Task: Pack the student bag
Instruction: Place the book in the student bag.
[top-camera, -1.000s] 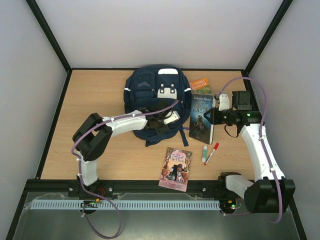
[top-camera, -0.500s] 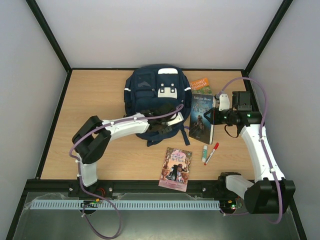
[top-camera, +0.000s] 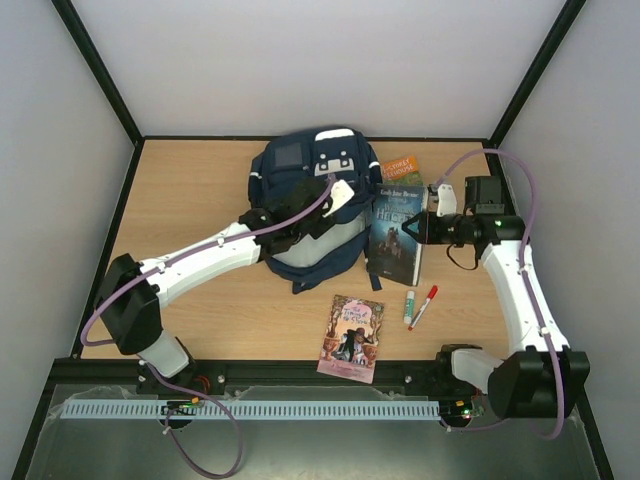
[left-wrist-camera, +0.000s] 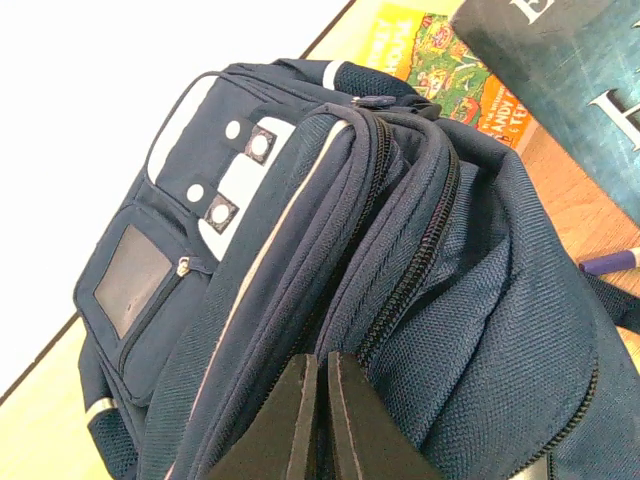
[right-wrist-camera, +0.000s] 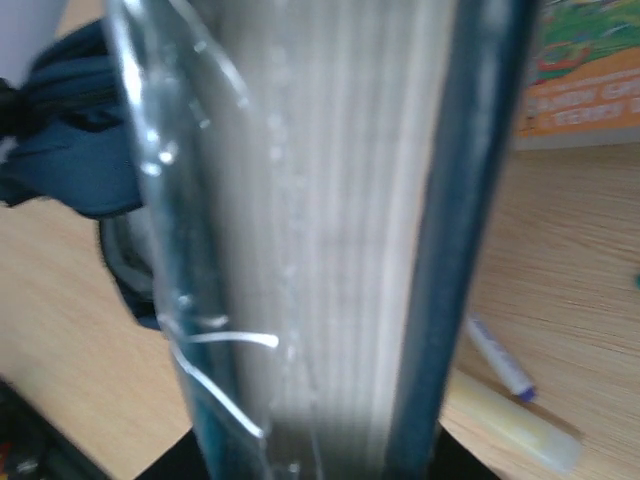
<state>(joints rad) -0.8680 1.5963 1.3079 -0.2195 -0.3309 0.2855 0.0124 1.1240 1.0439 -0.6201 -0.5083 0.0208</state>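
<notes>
The navy student bag lies at the back middle of the table, its front pockets facing up. My left gripper is shut on the bag's fabric beside the main zipper; in the left wrist view the fingers pinch a fold of the bag. My right gripper is shut on the right edge of a dark teal book and holds it just right of the bag. In the right wrist view the book is edge-on, filling the frame.
An orange book lies behind the teal book. A pink book lies near the front edge. A glue stick and a red marker lie side by side, right of the pink book. Walls enclose the table.
My left arm has stretched forward and pulled the bag's opening edge up and back, so the bag now reaches higher. The right gripper has shifted the teal book slightly left.
</notes>
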